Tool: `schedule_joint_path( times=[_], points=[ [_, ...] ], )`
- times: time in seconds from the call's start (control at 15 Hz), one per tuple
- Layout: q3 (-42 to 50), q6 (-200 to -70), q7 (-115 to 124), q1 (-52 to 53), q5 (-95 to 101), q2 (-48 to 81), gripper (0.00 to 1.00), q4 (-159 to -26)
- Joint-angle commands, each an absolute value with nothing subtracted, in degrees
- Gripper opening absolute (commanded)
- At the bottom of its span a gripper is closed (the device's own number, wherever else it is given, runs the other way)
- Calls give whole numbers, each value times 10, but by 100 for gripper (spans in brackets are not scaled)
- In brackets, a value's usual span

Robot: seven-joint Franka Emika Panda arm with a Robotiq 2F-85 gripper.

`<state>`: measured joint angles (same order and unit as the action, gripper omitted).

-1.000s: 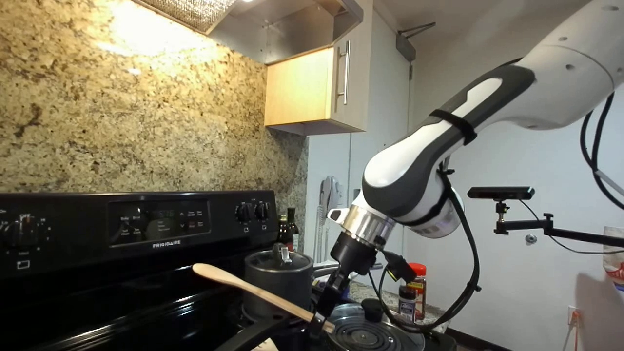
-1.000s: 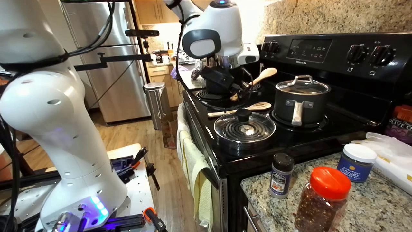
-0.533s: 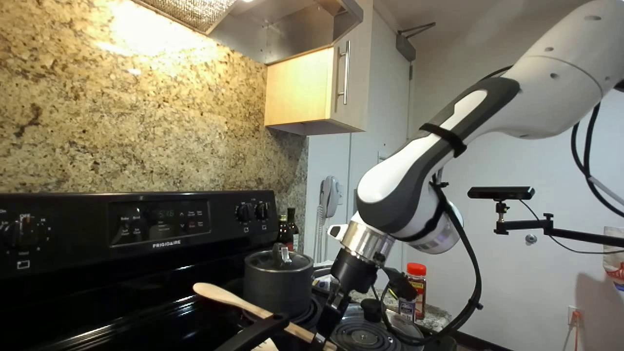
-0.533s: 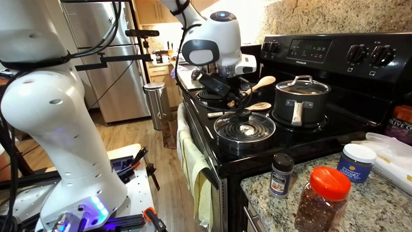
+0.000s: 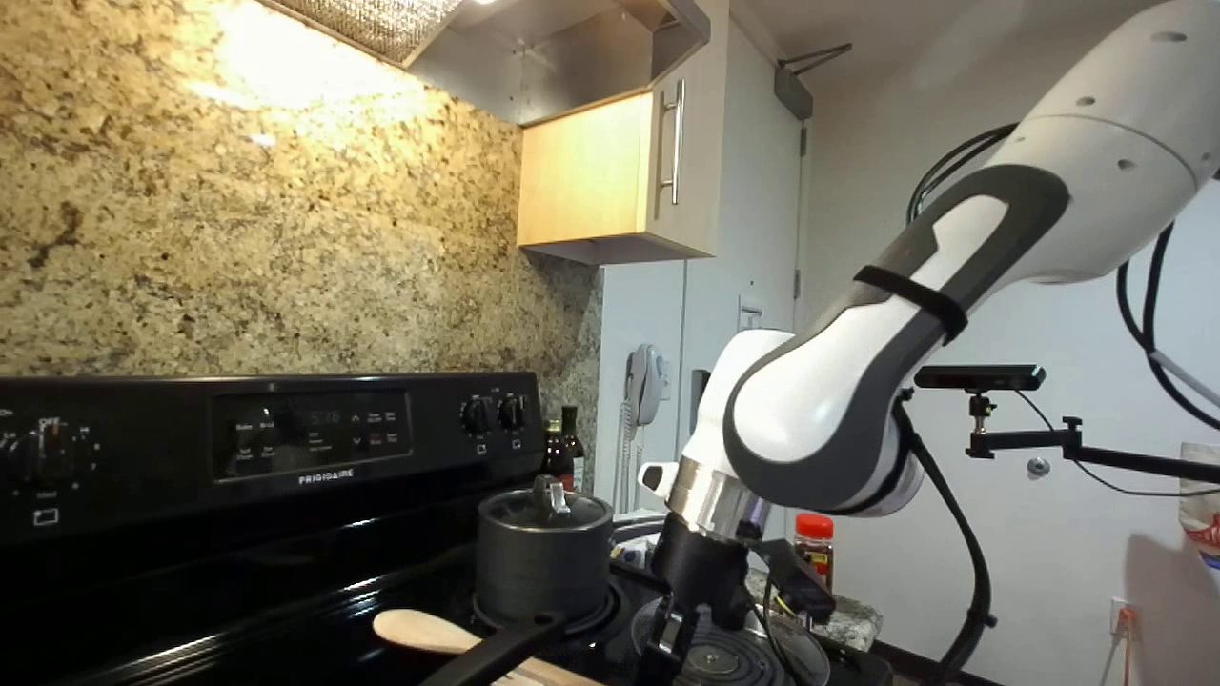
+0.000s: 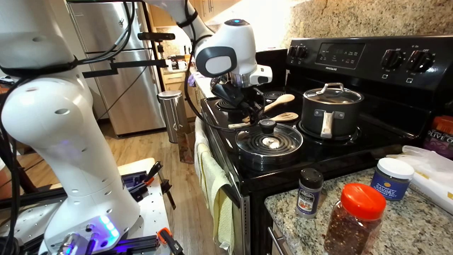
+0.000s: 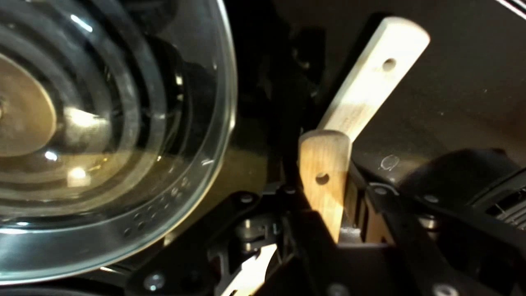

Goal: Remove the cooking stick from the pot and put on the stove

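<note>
The cooking stick is a plain wooden spoon point(image 5: 419, 630). Its rounded head also shows in an exterior view point(image 6: 284, 99), and its handle end with a hole shows in the wrist view point(image 7: 322, 154). My gripper point(image 7: 328, 176) is shut on the handle near that end; in an exterior view the gripper point(image 6: 253, 114) is low over the black stove point(image 6: 329, 159). The spoon slants, head higher than handle. A slotted wooden spoon point(image 6: 285, 117) lies on the stove close below it; its handle point(image 7: 376, 76) passes under the held handle in the wrist view. I cannot tell whether they touch.
A glass-lidded pan point(image 6: 270, 156) stands beside the gripper. A lidded dark pot point(image 6: 332, 115) stands on a rear burner. A long black handle point(image 5: 505, 648) juts in near the spoon in an exterior view. Spice jars point(image 6: 355, 209) stand on the counter.
My gripper has moved down toward the stove top, carrying the wooden spoon with it. The spoon's head has dropped and now shows lower in both exterior views. The slotted spoon has not moved.
</note>
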<state>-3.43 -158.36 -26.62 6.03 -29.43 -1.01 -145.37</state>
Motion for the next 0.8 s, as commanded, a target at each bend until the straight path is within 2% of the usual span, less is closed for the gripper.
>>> schedule_joint_path(
  times=[0.0, 0.47, 0.53, 0.6, 0.73],
  points=[
    [-48, -1555, -161, 64, -215, -26, 7, -1462],
    [-60, -1464, -146, 79, -229, -46, 7, -1434],
    [-60, -1448, -133, 79, -219, -48, 53, -1430],
    [-60, -1435, -135, 81, -220, -48, 55, -1425],
    [-61, -1414, -127, 81, -213, -49, 67, -1417]
  ],
)
